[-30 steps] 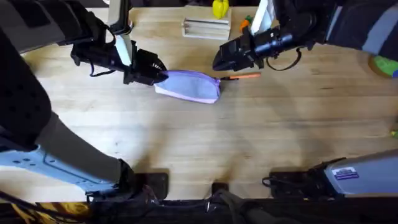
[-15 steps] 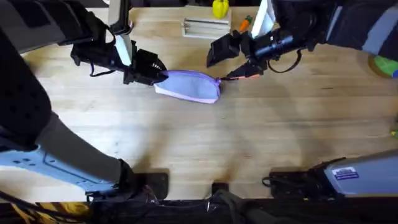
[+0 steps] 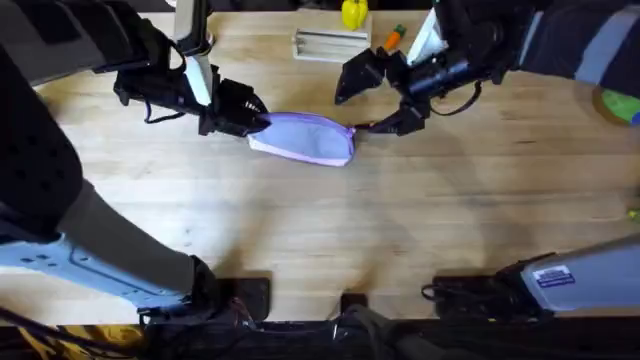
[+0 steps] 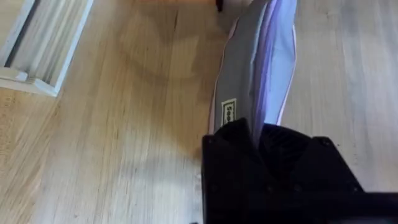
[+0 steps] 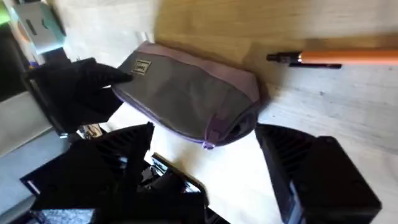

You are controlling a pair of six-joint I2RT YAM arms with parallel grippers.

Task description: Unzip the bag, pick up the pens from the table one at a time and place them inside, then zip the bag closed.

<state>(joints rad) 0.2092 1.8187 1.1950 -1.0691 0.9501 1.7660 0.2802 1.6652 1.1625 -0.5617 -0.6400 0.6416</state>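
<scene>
Lavender bag [image 3: 305,137] laid on the table [image 3: 320,220], one end clamped by the left gripper [image 3: 262,122], small unreadable label beside that grip, right gripper [image 3: 377,100] spread wide at the opposite end, orange pen [image 5: 339,58] lying just beyond it

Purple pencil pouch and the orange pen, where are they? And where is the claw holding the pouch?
purple pencil pouch [image 3: 305,136]: overhead view, middle of its fabric side.
orange pen [image 5: 348,57]: right wrist view, middle of the orange barrel.
left gripper [image 3: 258,122]: overhead view, fingertips clamped on the pouch's end.
</scene>
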